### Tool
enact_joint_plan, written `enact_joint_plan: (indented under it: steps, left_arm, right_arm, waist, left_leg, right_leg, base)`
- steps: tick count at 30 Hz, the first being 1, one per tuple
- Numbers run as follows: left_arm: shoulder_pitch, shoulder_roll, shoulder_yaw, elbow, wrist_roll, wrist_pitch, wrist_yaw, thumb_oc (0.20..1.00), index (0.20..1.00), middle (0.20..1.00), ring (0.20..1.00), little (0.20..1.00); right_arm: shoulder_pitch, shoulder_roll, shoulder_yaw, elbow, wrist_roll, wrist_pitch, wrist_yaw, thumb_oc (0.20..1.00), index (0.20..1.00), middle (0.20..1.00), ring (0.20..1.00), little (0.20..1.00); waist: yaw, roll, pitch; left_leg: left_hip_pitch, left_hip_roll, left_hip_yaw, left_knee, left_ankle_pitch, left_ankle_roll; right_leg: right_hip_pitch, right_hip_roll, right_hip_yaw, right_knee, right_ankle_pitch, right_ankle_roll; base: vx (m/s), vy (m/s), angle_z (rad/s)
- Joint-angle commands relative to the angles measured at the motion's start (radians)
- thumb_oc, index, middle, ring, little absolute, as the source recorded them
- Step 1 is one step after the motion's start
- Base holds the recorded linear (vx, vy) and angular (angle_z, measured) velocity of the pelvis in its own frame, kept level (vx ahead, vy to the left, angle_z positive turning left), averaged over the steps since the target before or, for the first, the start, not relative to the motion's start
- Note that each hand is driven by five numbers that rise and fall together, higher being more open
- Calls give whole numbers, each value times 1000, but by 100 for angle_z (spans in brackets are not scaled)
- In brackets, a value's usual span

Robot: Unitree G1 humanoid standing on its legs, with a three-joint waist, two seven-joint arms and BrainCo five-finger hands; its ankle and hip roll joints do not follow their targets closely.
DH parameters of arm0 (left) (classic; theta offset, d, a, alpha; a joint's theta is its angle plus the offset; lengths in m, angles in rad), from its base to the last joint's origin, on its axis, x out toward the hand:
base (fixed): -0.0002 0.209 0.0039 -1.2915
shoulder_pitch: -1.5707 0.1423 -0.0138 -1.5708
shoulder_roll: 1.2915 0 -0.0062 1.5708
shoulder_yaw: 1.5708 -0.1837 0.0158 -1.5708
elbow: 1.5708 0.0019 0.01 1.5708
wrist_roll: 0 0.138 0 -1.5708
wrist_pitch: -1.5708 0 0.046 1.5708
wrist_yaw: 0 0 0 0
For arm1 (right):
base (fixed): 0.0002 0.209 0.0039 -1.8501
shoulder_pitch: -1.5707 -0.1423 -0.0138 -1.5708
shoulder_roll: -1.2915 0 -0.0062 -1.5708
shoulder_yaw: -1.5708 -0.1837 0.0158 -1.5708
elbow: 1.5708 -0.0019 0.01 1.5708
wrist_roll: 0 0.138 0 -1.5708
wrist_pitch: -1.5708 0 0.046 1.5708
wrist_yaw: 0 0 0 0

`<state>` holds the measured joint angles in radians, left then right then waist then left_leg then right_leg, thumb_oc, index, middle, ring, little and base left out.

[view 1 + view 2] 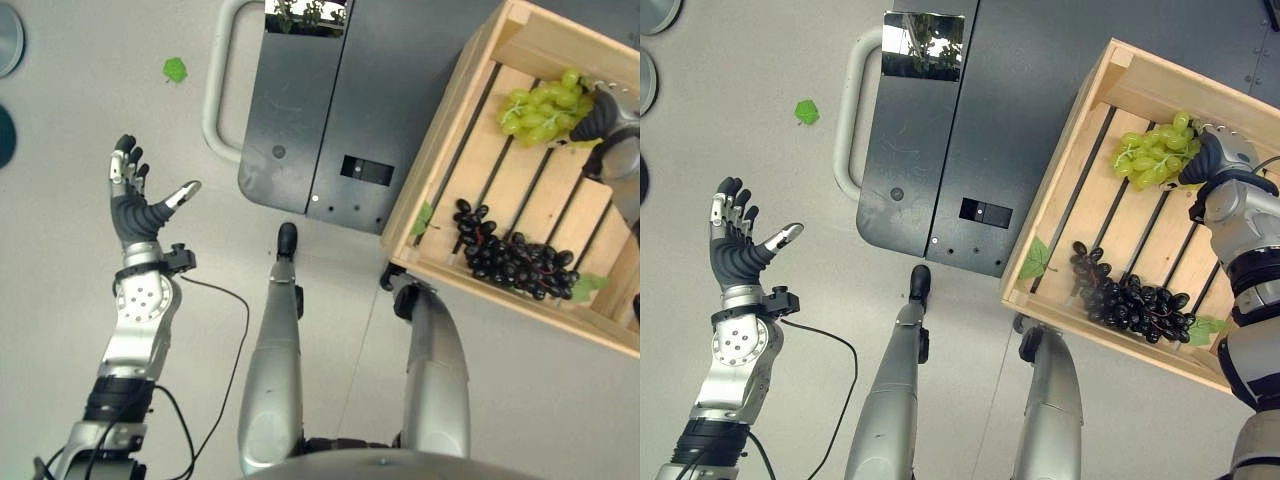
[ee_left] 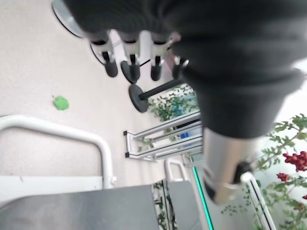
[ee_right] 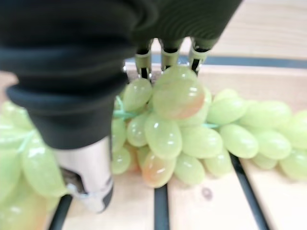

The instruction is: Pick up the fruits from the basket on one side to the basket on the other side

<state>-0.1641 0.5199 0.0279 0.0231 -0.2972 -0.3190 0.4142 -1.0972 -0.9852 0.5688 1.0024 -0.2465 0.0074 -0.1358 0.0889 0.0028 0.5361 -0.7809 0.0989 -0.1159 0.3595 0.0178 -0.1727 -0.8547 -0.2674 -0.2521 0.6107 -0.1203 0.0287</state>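
My right hand (image 1: 1220, 160) is down on the green grapes (image 1: 538, 108) at the crate's (image 1: 440, 130) far end, fingers and thumb spread at the bunch. Black grapes (image 1: 1125, 292) lie nearer in the crate. My left hand (image 1: 140, 195) is spread, empty, well left of it.

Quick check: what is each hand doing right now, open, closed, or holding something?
Left hand: open, fingers spread, holding nothing.
Right hand: at the green grapes in the wooden crate; grip cannot be told.

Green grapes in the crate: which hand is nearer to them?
Right. The right hand is at the green grapes in the wooden crate; the left hand hangs open over the floor, far across.
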Motion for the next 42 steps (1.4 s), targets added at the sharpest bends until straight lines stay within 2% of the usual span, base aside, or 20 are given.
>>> enact_joint_plan:
  steps: [1,6,7,8,14,23,26,27,28,29,30,31,32,33,34,37,42]
  left_arm:
    - [0,-15,16,-38,-1,-42,6,1000,1000,1000,1000,1000]
    - [-14,-14,3,-37,-6,-37,-4,1000,1000,1000,1000,1000]
    - [-19,-11,2,-35,-3,-33,-6,1000,1000,1000,1000,1000]
    - [-23,-8,-3,-36,2,-34,-12,1000,1000,1000,1000,1000]
    - [-24,-8,-1,-34,-9,-30,-19,1000,1000,1000,1000,1000]
    - [-30,-15,4,-34,-10,-24,-23,1000,1000,1000,1000,1000]
    - [-40,-19,8,-33,-21,-23,-35,1000,1000,1000,1000,1000]
    - [-40,-19,6,-38,-25,-26,-46,1000,1000,1000,1000,1000]
    - [-40,-19,6,-38,-25,-26,-46,1000,1000,1000,1000,1000]
    - [-41,-16,7,-35,-32,-31,-56,1000,1000,1000,1000,1000]
    - [-40,-10,-3,-32,-42,-40,-75,1000,1000,1000,1000,1000]
    - [-40,-9,-3,-32,-42,-41,-75,1000,1000,1000,1000,1000]
    - [-38,1,-7,-26,-48,-48,-92,1000,1000,1000,1000,1000]
    - [-37,5,-12,-22,-50,-51,-99,1000,1000,1000,1000,1000]
    - [-37,6,-14,-22,-50,-52,-99,1000,1000,1000,1000,1000]
    - [-31,15,-31,4,-48,-53,-114,1000,1000,1000,1000,1000]
    - [-33,13,-44,41,-48,-47,-130,1000,1000,1000,1000,1000]
  right_arm:
    - [-82,25,82,6,-12,-6,10,1000,1000,1000,1000,1000]
    - [-94,72,125,39,-30,0,51,1000,1000,1000,1000,1000]
    - [-106,79,153,35,-45,6,84,733,733,733,733,733]
    - [-110,89,173,48,-59,4,103,200,200,200,200,200]
    - [-130,106,212,56,-79,13,139,200,200,200,200,200]
    - [-119,137,172,35,-49,20,136,200,200,200,200,200]
    - [-75,147,73,-74,169,-16,164,200,200,200,200,200]
    - [-30,150,22,-137,291,-41,182,200,200,200,200,200]
    - [-29,150,21,-138,291,-40,182,200,200,200,200,200]
    - [0,150,-5,-174,392,-63,197,200,200,200,200,200]
    - [83,147,-66,-290,609,-93,255,200,200,200,200,200]
    - [84,147,-67,-291,609,-93,255,200,200,200,200,200]
    - [166,138,-92,-411,781,-106,316,200,200,200,200,200]
    - [201,138,-110,-450,857,-110,336,200,200,200,200,200]
    - [205,137,-113,-453,857,-110,336,200,200,200,200,200]
    - [300,167,-172,-579,1063,-122,366,200,200,200,200,200]
    - [353,235,-233,-648,1182,-137,362,200,200,200,200,200]
  waist:
    - [-28,27,-16]
    - [-22,30,-16]
    - [-22,31,-16]
    - [-21,31,-16]
    - [-16,33,-16]
    - [-15,28,-16]
    - [-18,25,-16]
    - [-18,23,-16]
    - [-17,23,-16]
    - [-17,22,-16]
    - [-16,15,-16]
    - [-15,15,-16]
    - [-15,8,-16]
    - [-16,7,-16]
    - [-14,7,-16]
    - [-10,3,-16]
    - [-5,8,-16]
  left_leg:
    - [1,1,-22,5,-7,23]
    - [-4,-1,-22,5,-6,23]
    - [-3,-1,-22,3,-5,24]
    - [-4,-1,-24,2,-5,23]
    - [-8,-3,-30,1,-1,24]
    - [-10,-6,-34,-3,2,26]
    - [-10,-6,-36,-3,6,26]
    - [-8,-7,-37,-4,7,26]
    - [-8,-6,-37,-4,7,26]
    - [-6,-6,-38,-5,9,25]
    - [7,-6,-39,-9,12,21]
    - [8,-6,-39,-9,12,21]
    - [32,-4,-37,-20,17,17]
    - [41,-4,-37,-24,18,16]
    - [43,-4,-38,-25,18,16]
    - [116,-4,-33,-61,33,8]
    - [232,0,-29,-124,48,2]
  right_leg:
    - [27,-2,72,-43,-27,106]
    - [23,-3,71,-42,-26,105]
    - [23,-2,71,-43,-26,105]
    - [22,-3,70,-42,-27,104]
    - [19,-4,69,-40,-25,106]
    - [18,-1,71,-41,-24,106]
    - [20,-3,68,-39,-24,104]
    - [24,-3,68,-41,-24,105]
    - [24,-3,68,-41,-24,105]
    - [28,-3,67,-42,-24,105]
    - [43,-4,61,-45,-23,107]
    - [44,-4,61,-45,-23,107]
    - [68,-6,54,-54,-20,110]
    - [79,-7,52,-57,-18,111]
    - [81,-7,51,-57,-18,111]
    - [162,-7,34,-97,0,116]
    - [279,-6,15,-154,16,123]
  base:
    - [0,0,0]
    - [0,0,0]
    - [0,0,0]
    - [0,0,0]
    - [0,0,0]
    - [0,0,0]
    - [0,0,0]
    - [0,0,0]
    - [0,0,0]
    - [0,0,0]
    - [0,0,0]
    - [-11,-18,4]
    - [-11,-6,6]
    - [-10,-6,7]
    - [-7,0,8]
    - [-6,-2,4]
    - [19,10,10]
